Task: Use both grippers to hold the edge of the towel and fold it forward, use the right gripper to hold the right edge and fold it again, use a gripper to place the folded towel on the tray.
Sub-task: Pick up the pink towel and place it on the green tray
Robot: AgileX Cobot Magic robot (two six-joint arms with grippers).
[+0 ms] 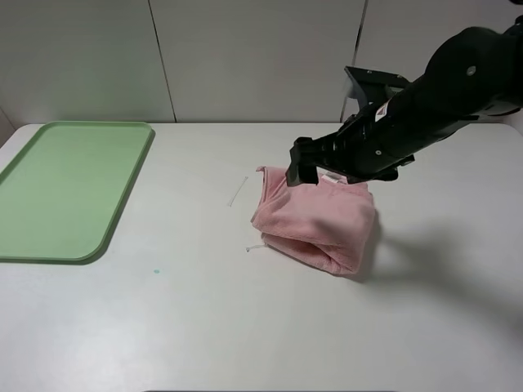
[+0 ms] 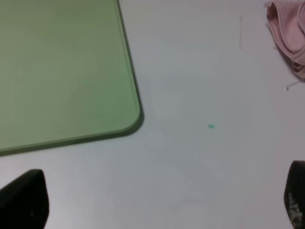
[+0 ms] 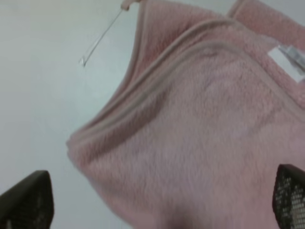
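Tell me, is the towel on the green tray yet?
No: in the high view the folded towel lies on the table, well apart from the tray at the left.

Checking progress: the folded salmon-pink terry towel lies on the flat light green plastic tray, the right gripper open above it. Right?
No. The folded salmon-pink terry towel lies on the white table, apart from the flat light green plastic tray; the exterior high view shows it. The right gripper is open above it.
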